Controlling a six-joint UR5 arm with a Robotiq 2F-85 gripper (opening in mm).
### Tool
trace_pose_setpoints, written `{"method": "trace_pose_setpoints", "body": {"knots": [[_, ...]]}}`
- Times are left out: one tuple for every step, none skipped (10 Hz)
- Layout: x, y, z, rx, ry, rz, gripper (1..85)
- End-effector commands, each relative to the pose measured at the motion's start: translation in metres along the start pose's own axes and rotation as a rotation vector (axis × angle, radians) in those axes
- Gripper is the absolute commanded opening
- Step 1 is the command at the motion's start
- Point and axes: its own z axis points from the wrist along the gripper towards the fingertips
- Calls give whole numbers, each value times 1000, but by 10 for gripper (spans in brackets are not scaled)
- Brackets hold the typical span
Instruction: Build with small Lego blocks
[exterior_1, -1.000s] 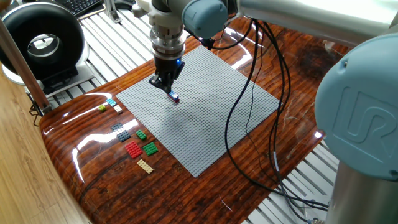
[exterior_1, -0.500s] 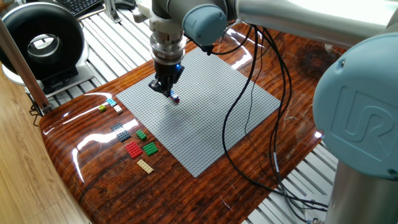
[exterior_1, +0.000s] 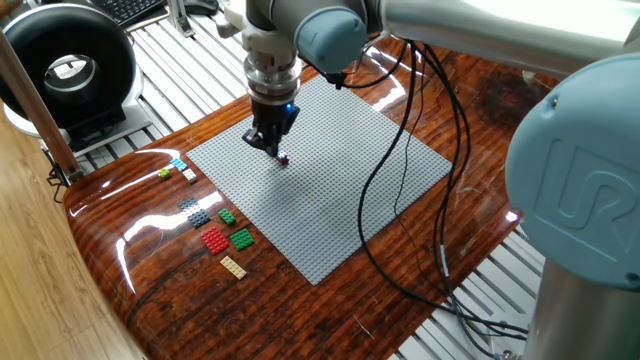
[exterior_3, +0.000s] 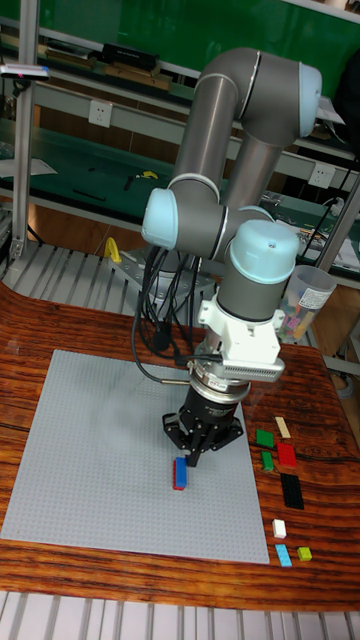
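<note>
A small blue and red Lego block (exterior_1: 283, 158) (exterior_3: 180, 473) sits on the large grey baseplate (exterior_1: 340, 200) (exterior_3: 90, 450). My gripper (exterior_1: 272, 146) (exterior_3: 193, 457) hangs just above and beside this block. Its fingers are drawn together to a narrow tip with nothing between them. Loose small Lego blocks lie on the wood beside the plate: cyan (exterior_1: 178, 164), yellow-green (exterior_1: 165, 174), white (exterior_1: 188, 176), dark grey (exterior_1: 196, 212), green (exterior_1: 241, 238), red (exterior_1: 214, 240) (exterior_3: 287, 455) and tan (exterior_1: 233, 267).
The wooden table top (exterior_1: 180, 290) ends at a metal slatted bench (exterior_1: 180, 60). A black round device (exterior_1: 65, 70) stands at the back left. Black cables (exterior_1: 400, 200) hang from the arm across the baseplate's right side. A cup (exterior_3: 305, 300) stands behind the table.
The gripper has come down slightly beside the blue and red block, which stays in place on the baseplate. The loose blocks have not moved.
</note>
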Motion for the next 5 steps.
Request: {"method": "trace_pose_setpoints", "body": {"knots": [[2, 2, -2, -8, 6, 20, 13], [1, 4, -2, -10, 4, 21, 13], [-1, 7, -3, -12, 4, 26, 13], [-3, 10, -5, -14, 4, 29, 13], [-7, 12, -5, -15, 1, 29, 13]]}}
